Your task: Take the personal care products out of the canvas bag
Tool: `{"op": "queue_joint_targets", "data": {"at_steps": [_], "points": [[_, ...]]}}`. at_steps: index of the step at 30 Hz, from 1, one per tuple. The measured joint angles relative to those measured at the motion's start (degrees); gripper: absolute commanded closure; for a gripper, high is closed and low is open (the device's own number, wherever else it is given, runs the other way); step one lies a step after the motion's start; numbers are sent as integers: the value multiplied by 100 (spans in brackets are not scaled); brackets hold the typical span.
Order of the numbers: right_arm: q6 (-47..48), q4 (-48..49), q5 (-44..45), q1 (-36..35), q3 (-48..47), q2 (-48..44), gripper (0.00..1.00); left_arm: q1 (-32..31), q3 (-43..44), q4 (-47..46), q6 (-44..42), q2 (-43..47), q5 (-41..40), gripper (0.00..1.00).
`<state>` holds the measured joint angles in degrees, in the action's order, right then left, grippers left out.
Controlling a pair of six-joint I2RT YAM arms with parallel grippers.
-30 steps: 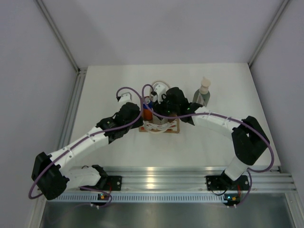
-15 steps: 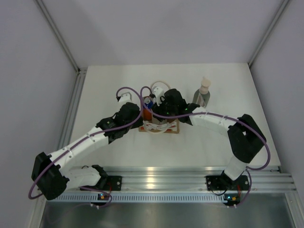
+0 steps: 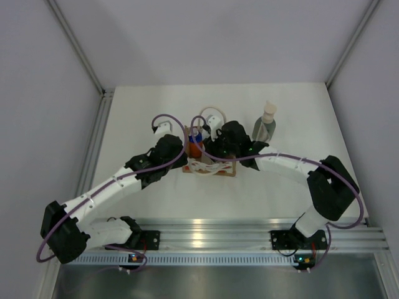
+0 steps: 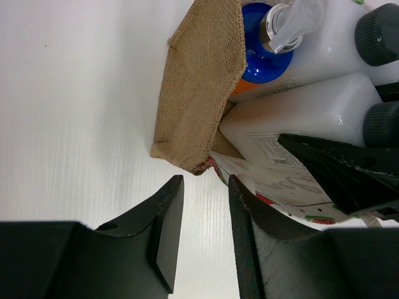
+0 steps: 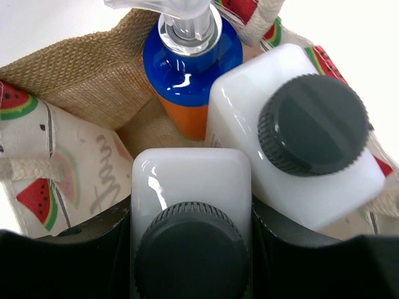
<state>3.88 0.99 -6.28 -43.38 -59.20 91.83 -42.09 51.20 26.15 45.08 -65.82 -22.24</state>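
The canvas bag (image 3: 218,168) stands mid-table; its tan weave also shows in the right wrist view (image 5: 81,81). In it are an orange bottle with a blue top (image 5: 190,68) and two white bottles with dark grey caps. My right gripper (image 5: 190,208) reaches down into the bag, its fingers pressed on both sides of the nearer white bottle (image 5: 187,177). The other white bottle (image 5: 299,149) leans beside it. My left gripper (image 4: 202,187) is high above the bag's left bottom corner (image 4: 187,162), narrowly open with bare table between the fingers. The grey-green bottle with a beige pump (image 3: 265,126) stands outside, right of the bag.
The white table (image 3: 137,112) has a metal rail along the left edge (image 3: 96,143) and at the front (image 3: 206,227). Grey walls close in the back and sides. Both arms meet over the bag (image 3: 209,146), with purple cables looping above it.
My right wrist has shifted slightly right and nearer over the bag. The left arm has barely moved. The grey-green bottle stays in place.
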Motion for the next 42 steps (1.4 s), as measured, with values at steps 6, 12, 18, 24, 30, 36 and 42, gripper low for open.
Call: {"op": "queue_joint_targets", "data": {"at_steps": [6,12,18,24,30,36,42], "points": [[-157,-76,181,-2,72,-284,100,0,-26,-2,7,31,-28,60],[-208,-247,271,-2,72,-656,100,0,-31,-2,42,33,-39,59],[-221,-741,422,-2,-131,-1091,100,0,-33,-2,52,31,-39,59],[-264,-1432,785,-2,-623,-1427,100,0,-33,-2,70,31,-55,59],[-258,-1989,1224,13,-1191,-1784,100,0,-33,-2,90,31,-61,60],[-212,-2334,1867,109,-1491,-2135,100,-2,-33,-2,90,31,-59,60],[-247,-2789,2323,267,-1499,-2485,100,0,-33,-4,90,28,-57,59]]}}
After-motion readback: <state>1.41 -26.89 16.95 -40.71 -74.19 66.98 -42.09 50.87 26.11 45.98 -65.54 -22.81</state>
